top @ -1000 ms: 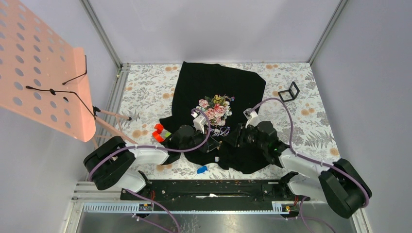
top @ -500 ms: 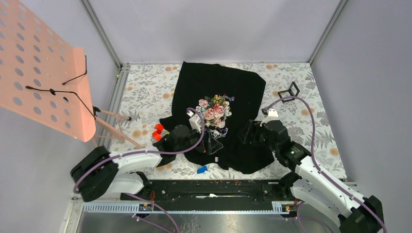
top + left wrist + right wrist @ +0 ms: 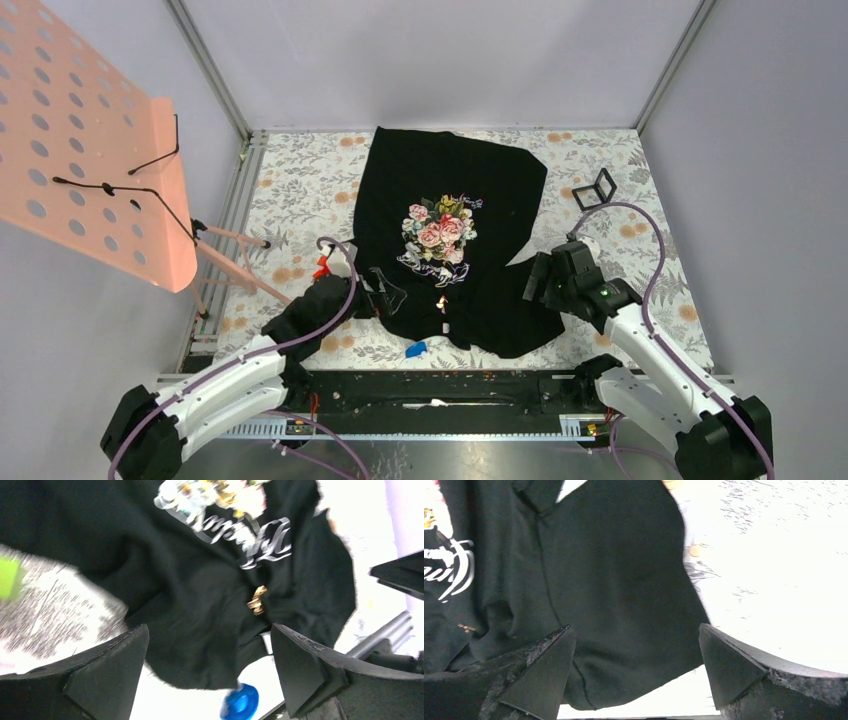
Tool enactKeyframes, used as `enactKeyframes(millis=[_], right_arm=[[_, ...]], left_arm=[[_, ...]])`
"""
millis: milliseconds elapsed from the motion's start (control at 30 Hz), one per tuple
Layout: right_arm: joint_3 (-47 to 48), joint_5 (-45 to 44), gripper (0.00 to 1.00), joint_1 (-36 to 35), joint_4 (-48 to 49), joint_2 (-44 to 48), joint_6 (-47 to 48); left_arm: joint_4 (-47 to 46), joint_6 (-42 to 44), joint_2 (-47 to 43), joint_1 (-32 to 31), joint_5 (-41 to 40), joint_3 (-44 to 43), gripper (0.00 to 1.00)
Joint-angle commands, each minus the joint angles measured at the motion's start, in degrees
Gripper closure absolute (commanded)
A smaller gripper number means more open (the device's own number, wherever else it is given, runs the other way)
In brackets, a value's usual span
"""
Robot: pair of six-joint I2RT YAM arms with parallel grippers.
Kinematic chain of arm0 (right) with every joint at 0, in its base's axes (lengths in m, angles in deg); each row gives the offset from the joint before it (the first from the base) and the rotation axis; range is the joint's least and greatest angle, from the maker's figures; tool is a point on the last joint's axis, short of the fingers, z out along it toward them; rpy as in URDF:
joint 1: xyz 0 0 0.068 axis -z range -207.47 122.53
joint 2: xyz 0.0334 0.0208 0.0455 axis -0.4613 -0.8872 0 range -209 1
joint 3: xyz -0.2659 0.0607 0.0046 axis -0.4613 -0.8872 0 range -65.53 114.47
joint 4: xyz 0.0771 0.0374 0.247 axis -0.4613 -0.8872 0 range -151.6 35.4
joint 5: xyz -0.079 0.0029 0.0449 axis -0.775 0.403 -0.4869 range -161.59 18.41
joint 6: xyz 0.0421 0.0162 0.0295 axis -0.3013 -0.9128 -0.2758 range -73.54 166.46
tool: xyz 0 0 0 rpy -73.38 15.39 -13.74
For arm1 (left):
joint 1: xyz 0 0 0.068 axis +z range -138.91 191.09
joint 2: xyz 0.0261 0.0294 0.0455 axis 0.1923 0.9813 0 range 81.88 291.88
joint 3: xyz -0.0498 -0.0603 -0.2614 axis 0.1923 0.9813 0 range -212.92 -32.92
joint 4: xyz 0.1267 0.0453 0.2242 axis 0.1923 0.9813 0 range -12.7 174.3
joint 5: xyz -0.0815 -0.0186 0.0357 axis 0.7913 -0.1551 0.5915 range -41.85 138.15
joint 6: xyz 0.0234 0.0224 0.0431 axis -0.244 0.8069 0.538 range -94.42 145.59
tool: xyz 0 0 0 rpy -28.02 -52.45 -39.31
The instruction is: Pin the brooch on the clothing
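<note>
The clothing, a black T-shirt with pink roses and white script, lies spread on the flowered table cover. The brooch, a tiny golden leaf, sits on the fabric just below the lettering; in the left wrist view the brooch rests on the shirt ahead of my jaws. My left gripper is open at the shirt's left lower edge and holds nothing. Over the shirt's right lower corner my right gripper is also open and empty.
A small blue piece lies off the shirt's near hem. Red and green blocks peek out beside the left arm. A black wire frame stands at the back right. A pink perforated board leans at the left.
Both grippers have opened and drawn back from the middle of the shirt, the left one to the left, the right one to the right. The brooch stays on the fabric.
</note>
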Motion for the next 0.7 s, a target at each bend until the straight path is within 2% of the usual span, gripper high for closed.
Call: enactKeyframes(millis=[0, 200, 433, 633, 667], right_arm=[[-1.5, -1.3, 0.00, 3.5, -4.1, 1.2, -1.6], [-3.8, -0.6, 0.00, 6.5, -2.5, 3.0, -3.0], [-6.7, 0.3, 0.00, 6.7, 0.1, 3.8, -4.4], [-6.6, -0.5, 0.00, 6.8, 0.2, 1.8, -5.8], [-6.6, -0.4, 0.01, 6.7, 0.4, 1.3, -5.9]], left_arm=[[7.7, -4.4, -2.3, 2.7, -1.3, 3.3, 0.01], [3.2, -7.4, 4.1, 3.8, 0.0, 3.7, 0.01], [-3.5, -5.6, 12.5, 3.8, -0.2, 1.3, 0.02], [-3.6, -3.8, 18.7, 3.8, -0.1, -1.6, 0.21], [-3.5, -3.5, 18.9, 3.8, -0.5, -1.7, 0.27]])
